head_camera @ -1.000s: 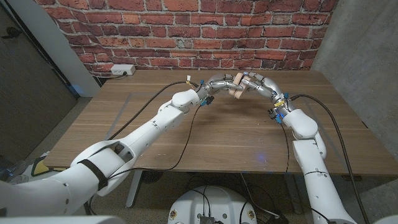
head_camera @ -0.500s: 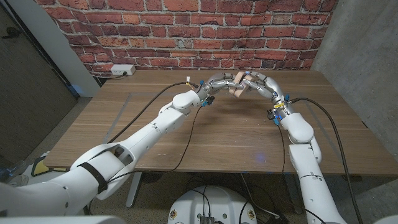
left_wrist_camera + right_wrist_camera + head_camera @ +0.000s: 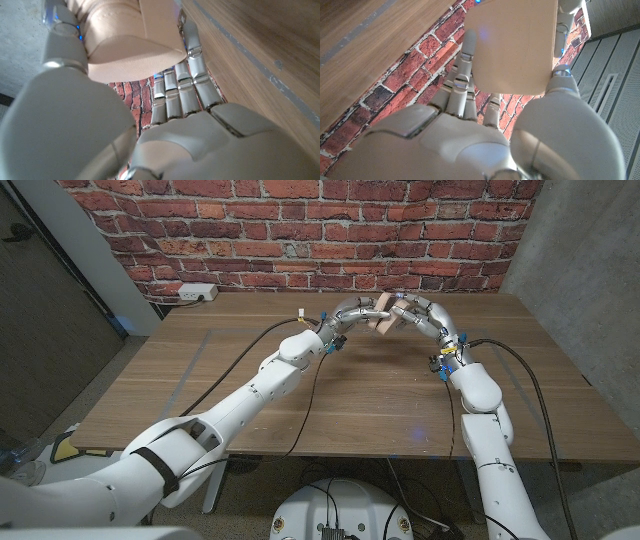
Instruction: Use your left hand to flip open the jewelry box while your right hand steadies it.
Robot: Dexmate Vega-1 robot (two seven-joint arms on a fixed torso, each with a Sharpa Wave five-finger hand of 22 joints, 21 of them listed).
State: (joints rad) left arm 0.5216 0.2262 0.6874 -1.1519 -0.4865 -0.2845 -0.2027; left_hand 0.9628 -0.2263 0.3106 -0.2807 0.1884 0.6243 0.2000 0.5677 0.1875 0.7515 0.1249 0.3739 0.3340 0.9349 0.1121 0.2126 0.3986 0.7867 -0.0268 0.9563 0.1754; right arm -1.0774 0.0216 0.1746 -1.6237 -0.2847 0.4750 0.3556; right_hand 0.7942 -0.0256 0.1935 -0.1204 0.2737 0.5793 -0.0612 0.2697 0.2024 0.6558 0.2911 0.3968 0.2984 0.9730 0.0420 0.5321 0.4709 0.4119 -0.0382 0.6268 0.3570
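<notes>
Where the two arms meet near the far edge of the wooden table (image 3: 300,405), the left hand (image 3: 352,313) and right hand (image 3: 412,313) clasp the small tan rounded jewelry box (image 3: 380,319) from opposite sides, fingers closed against it.

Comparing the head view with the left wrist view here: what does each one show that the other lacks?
Head view alone: the whole wooden table, a white power strip at its far left corner, and both arms meeting at the jewelry box. Left wrist view alone: close up, the box's lid raised from its rounded base, the left hand gripping it. Shared: the box, both hands, the brick wall.
</notes>
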